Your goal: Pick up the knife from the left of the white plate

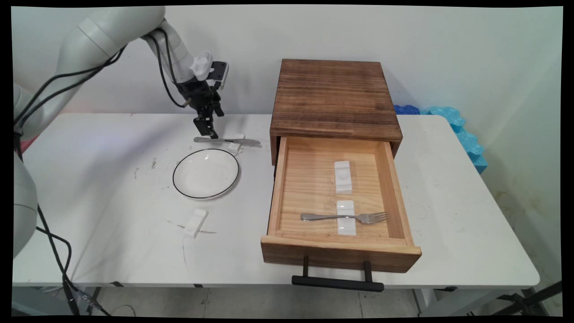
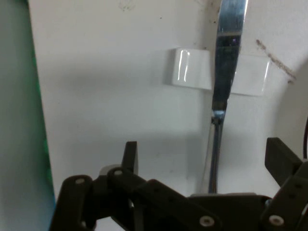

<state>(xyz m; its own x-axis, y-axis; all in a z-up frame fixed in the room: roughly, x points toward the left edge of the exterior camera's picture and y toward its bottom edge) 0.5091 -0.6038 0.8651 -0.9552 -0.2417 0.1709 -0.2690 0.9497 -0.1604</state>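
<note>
My gripper (image 1: 207,129) hangs in the upper left of the frame, spread wide, just above the handle end of a knife (image 1: 226,141) that lies across a small white rest (image 1: 236,141). In the hand view the knife (image 2: 222,96) runs up the middle between my two fingers (image 2: 130,156), nothing held. Below it in the main view sits a white plate (image 1: 206,173) with a dark rim, and a spare rest (image 1: 196,222) lower still. To grip well, I judge I should stay centred over the handle, clear of the rest, and come straight down. At right, the open wooden drawer (image 1: 274,188) holds a fork (image 1: 345,217) on one of two rests. I can read no writing anywhere.
</note>
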